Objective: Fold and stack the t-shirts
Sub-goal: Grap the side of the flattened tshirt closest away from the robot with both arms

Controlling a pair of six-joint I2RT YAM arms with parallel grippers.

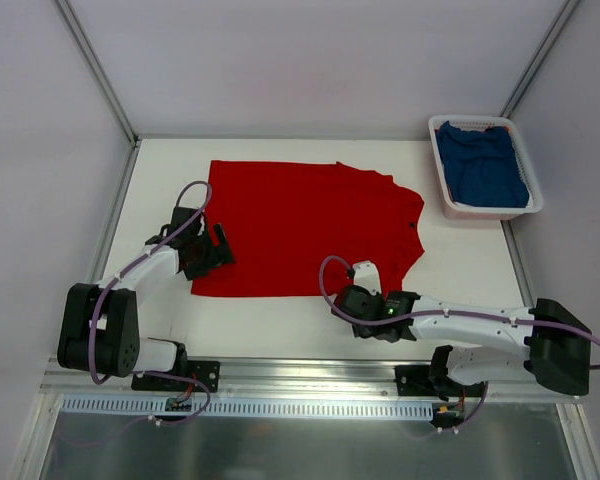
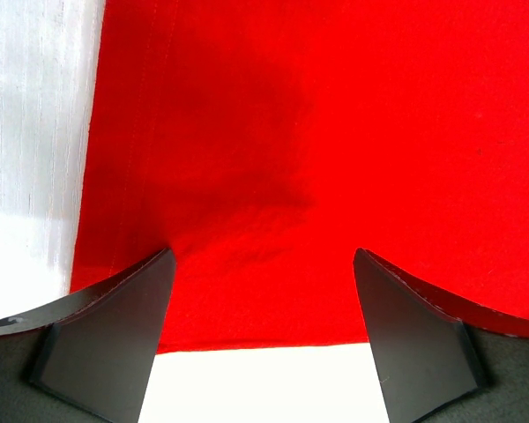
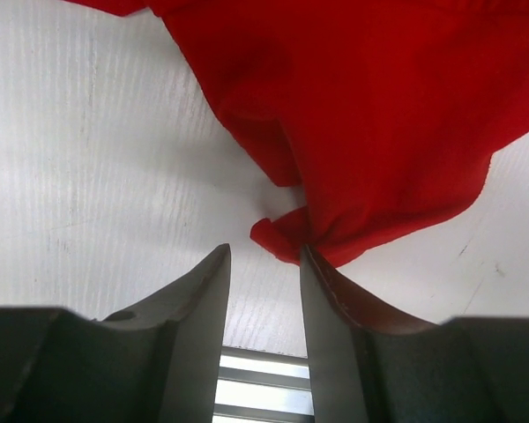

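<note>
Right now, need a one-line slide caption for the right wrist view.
Right hand, jaws apart, poised at a bunched edge of the red t-shirt on the white table.

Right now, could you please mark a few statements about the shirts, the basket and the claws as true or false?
1. The blue shirt lies in the basket. True.
2. The red shirt is folded. False: it lies spread out on the table.
3. The left claw is shut on the red shirt. False: it is open over the shirt's near left corner.
4. Nothing sits between the jaws of the right claw. True.
</note>
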